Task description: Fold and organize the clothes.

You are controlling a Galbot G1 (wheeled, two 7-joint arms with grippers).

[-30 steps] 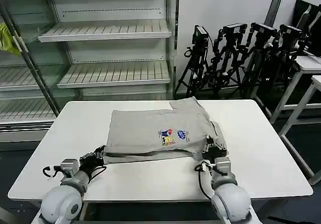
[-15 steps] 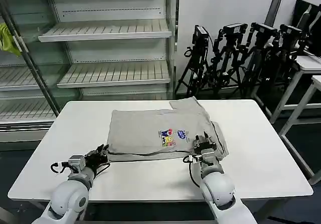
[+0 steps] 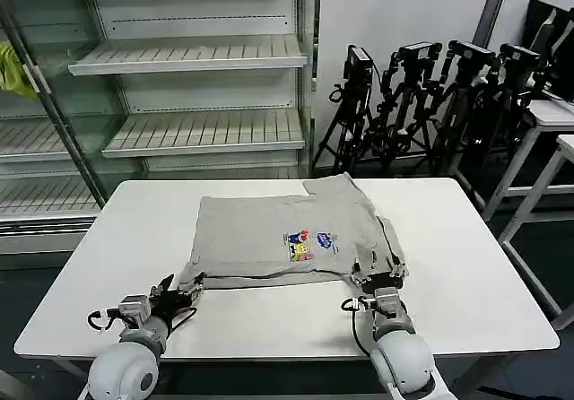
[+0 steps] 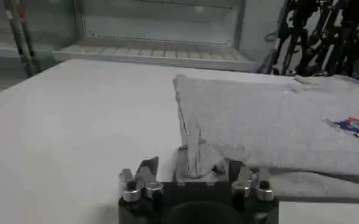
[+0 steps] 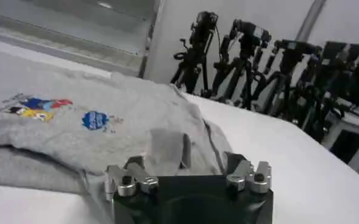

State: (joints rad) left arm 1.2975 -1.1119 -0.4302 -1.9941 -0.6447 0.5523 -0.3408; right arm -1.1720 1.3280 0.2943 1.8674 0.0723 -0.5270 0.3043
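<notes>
Both grippers have come down toward the table since half a second ago: the right gripper [image 3: 380, 284] sat up on the shirt's near right corner then, and now it's at the shirt's near edge. From my station, the left gripper [image 3: 176, 294] is low on the white table [image 3: 466, 265], just off the near left corner of the grey T-shirt [image 3: 269, 230]. Its fingers stand apart, and the left wrist camera shows a bunched bit of grey hem [image 4: 194, 159] between them, though I can't say it's pinched. The right gripper's fingers are spread too, with a fold of sleeve [image 5: 167, 149] rising in the gap. Both arms reach out low from my body, wrists close to the tabletop.

The shirt lies mid-table, folded into a rough rectangle, print up: a small multicoloured graphic [image 3: 309, 244] toward the shirt's near right. A lower layer of fabric peeks out along its near edge, and the right side is rumpled. Beyond the shirt stand bare white shelves [image 3: 188, 55], with a yellow-green cloth [image 3: 13, 70] hanging at their far left, and black tripods [image 3: 421, 104] to the shelves' right.
</notes>
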